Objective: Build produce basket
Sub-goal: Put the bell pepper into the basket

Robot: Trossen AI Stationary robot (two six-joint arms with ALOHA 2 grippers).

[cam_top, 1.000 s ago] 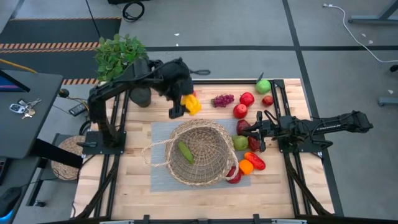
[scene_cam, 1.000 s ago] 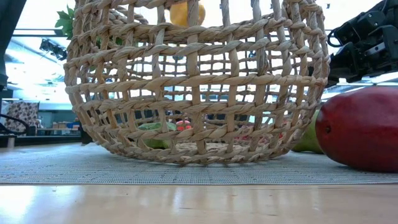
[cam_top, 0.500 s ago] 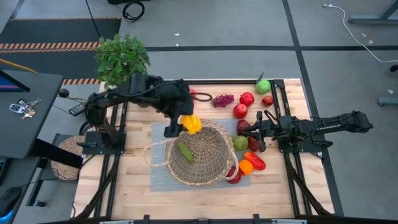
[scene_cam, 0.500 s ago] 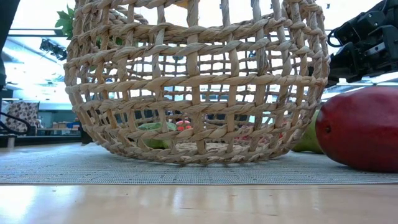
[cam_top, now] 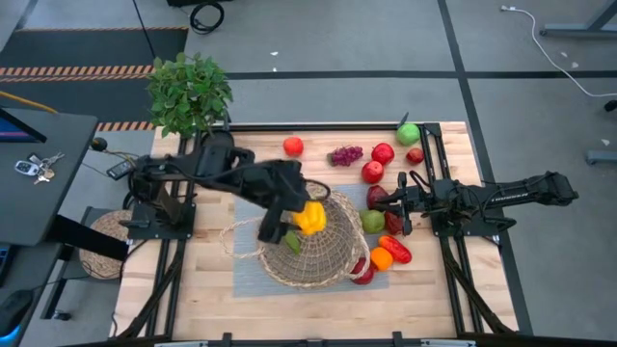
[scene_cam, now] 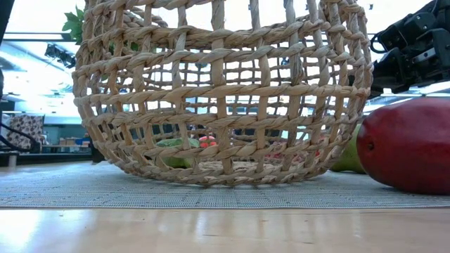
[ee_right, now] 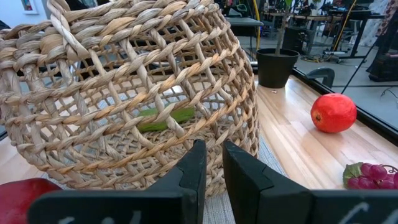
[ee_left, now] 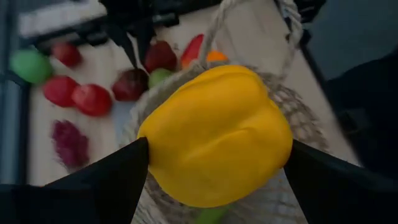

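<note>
The tan wicker basket [cam_top: 333, 275] [scene_cam: 221, 91] [ee_right: 124, 93] stands on a grey mat at mid-table, and a green cucumber [ee_right: 165, 118] lies on its bottom. My left gripper [cam_top: 301, 220] [ee_left: 216, 148] hangs over the basket's far half, shut on a yellow bell pepper [cam_top: 309, 217] [ee_left: 214, 134]. The other produce lies right of and beyond the basket: a red tomato [cam_top: 293, 146], purple grapes [cam_top: 345, 154], red apples [cam_top: 383, 152], a green apple [cam_top: 409, 133] and an orange [cam_top: 382, 257]. My right gripper [cam_top: 400, 202] [ee_right: 214, 168] waits slightly open, level, just right of the basket. My left gripper pinches the yellow pepper between its two fingers [ee_left: 109, 180], one on each of the pepper's opposite sides [ee_left: 152, 149]. The fingers slant down from the table's left. The pepper is lifted clear, above the basket's opening.
A leafy plant in a black pot [cam_top: 188, 92] [ee_right: 277, 67] stands at the far left corner. A big dark red fruit [scene_cam: 408, 144] lies by the basket's near right side. The basket's looped handle [cam_top: 231, 236] sticks out toward the left. A small woven round thing [cam_top: 101, 241] lies off the left edge.
My left gripper has carried the yellow pepper from beyond the basket's far rim toward the table's near edge and a little right, and it now hangs over the basket's opening. The wrist has rolled on the way. The red tomato behind it has come into view.
</note>
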